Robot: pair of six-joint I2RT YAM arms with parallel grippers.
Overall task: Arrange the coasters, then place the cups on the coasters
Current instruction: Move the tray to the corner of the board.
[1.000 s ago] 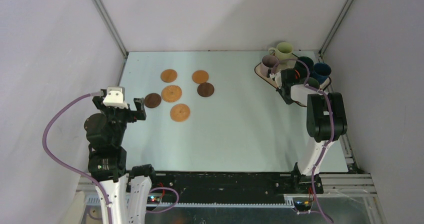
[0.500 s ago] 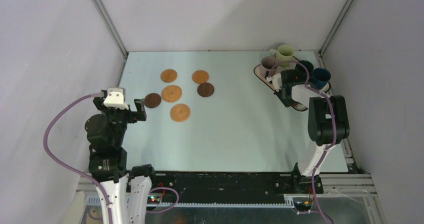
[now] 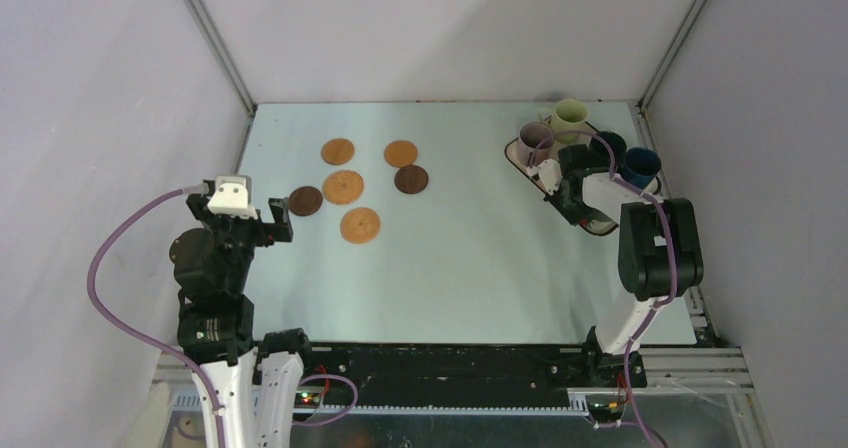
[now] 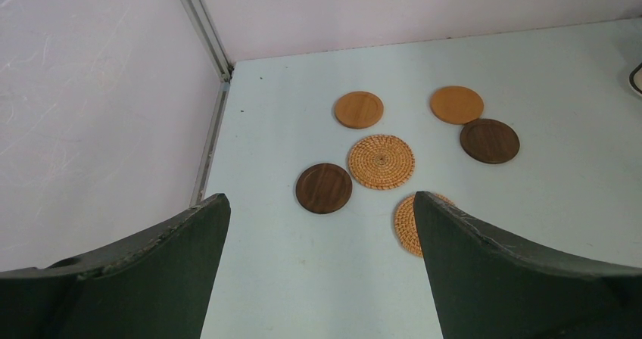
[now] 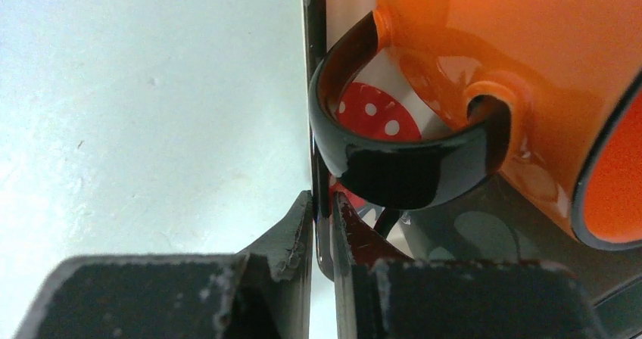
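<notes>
**Pale table (image 3: 470,268), white booth walls (image 3: 450,28): right pincer (image 5: 322,222) nipped on tray (image 3: 514,151) rim, left pincer (image 4: 319,222) wide**

The top view gives the whole layout, but there the right pincer's tips are hidden under its own wrist. The right wrist view fills that in. Both fingers (image 5: 291,237) are pressed together on the tray's thin dark edge, with nothing else between them.

That view is also the only one showing the orange cup (image 5: 530,89). It sits on the tray just past the fingertips, its black handle (image 5: 409,172) right beside the pinch. Whether it is upright or tipped, cannot tell.

The left wrist view shows the left pincer spread wide and holding nothing. It hangs over the table well away from the tray, on the left arm's side. The coasters (image 4: 381,161) lie ahead of it, one partly hidden behind a finger.

Counts:
- **Coasters:** six, all flat on the table, well apart from the tray toward the left arm's side, close together and none stacked.
  - two smooth tan coasters (image 3: 338,151)
  - two woven coasters (image 3: 360,225)
  - two dark brown coasters (image 3: 411,179)
- **Cups:** four can be counted from the top, all at the tray.
  - mauve cup (image 3: 535,136)
  - pale green cup (image 3: 570,114), at the tray's far edge; on it or just behind it, cannot tell
  - dark cup (image 3: 607,146)
  - navy cup (image 3: 640,161)

With the orange cup, five can be told apart. No cup is on a coaster yet.
</notes>
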